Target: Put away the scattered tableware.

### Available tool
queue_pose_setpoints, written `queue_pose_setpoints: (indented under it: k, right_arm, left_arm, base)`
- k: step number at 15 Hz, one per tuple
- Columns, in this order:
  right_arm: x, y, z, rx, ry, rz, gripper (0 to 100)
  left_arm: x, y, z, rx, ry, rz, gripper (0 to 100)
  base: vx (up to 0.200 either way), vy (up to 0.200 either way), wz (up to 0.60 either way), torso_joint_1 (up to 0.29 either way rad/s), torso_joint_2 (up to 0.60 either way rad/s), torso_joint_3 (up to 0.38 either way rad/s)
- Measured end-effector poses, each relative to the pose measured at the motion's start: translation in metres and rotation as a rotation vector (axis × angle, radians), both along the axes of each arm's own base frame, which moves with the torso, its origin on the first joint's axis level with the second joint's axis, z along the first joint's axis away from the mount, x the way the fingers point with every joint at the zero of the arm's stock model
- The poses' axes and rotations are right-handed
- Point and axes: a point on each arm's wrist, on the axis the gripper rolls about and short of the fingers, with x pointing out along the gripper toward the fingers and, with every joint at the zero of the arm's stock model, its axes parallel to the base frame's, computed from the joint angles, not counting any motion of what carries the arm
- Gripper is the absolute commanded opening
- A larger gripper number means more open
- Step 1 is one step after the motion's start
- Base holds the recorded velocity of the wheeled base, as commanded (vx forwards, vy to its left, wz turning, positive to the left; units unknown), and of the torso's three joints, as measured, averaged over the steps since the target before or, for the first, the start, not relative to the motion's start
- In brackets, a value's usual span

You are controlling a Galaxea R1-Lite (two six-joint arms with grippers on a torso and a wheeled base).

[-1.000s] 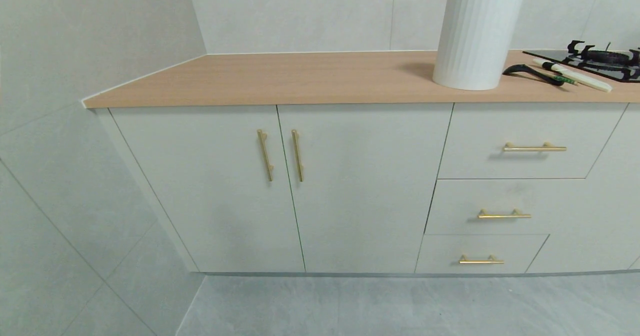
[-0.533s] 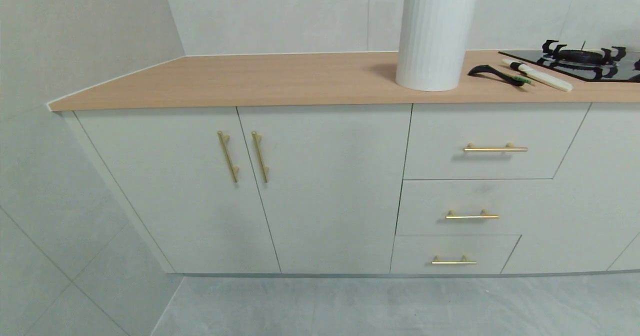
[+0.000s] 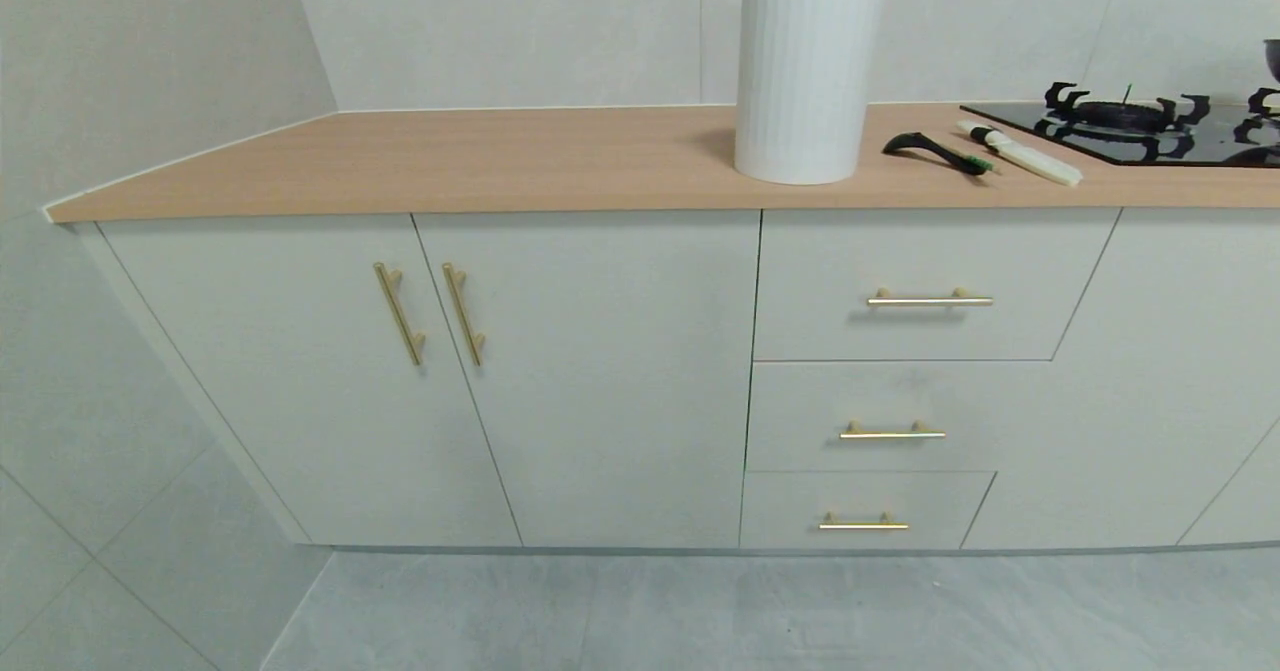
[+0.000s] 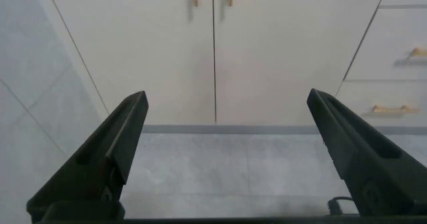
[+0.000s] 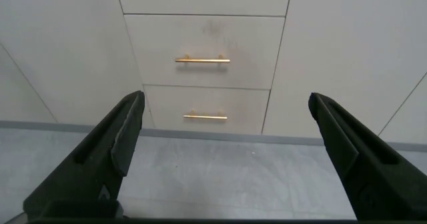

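The black spoon (image 3: 925, 146) and the white-handled tool (image 3: 1025, 154) lie by the countertop's (image 3: 450, 161) front edge, between the tall white pot (image 3: 808, 81) and the stove (image 3: 1130, 131). The left gripper (image 4: 225, 97) and the right gripper (image 5: 225, 97) are wide open and hold nothing.

The left end effector (image 4: 225, 96) hangs low in front of the robot, at roughly eleven o'clock from where it stands. It is aimed ahead toward twelve o'clock and held about level. Its two dark fingers (image 4: 110, 161) are spread wide, their tapered tips well apart from one another. The right end effector (image 5: 225, 96) sits alongside at roughly one o'clock, at much the same low height and with the same forward, nearly level aim. Its fingers (image 5: 357, 154) are likewise parted wide, dark and wedge-shaped, narrowing toward the tips. Both are carried level, each pair of fingertips at one height, like two matched forks held out side by side.
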Motion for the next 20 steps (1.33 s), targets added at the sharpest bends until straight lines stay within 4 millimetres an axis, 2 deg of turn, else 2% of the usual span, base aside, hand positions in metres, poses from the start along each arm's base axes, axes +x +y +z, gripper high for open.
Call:
queue_pose_setpoints:
  k: [2,9,20]
  right_arm:
    - [0.0,0.0,0.0,0.0,0.0,0.001,100]
    - [0.0,0.0,0.0,0.0,0.001,0.0,100]
    - [-0.0001,-0.0002,0.0008,-0.003,-0.004,-0.007,100]
  left_arm:
    - [0.0,0.0,0.0,0.0,0.0,0.002,100]
    - [0.0,0.0,0.0,-0.001,0.0,0.001,100]
    - [0.0,0.0,0.0,-0.001,0.0,0.001,100]
  base:
    - [0.0,0.0,0.0,0.0,0.0,0.0]
    - [0.2,0.0,0.0,0.003,0.0,0.007]
    - [0.0,0.0,0.0,0.0,0.0,0.0]
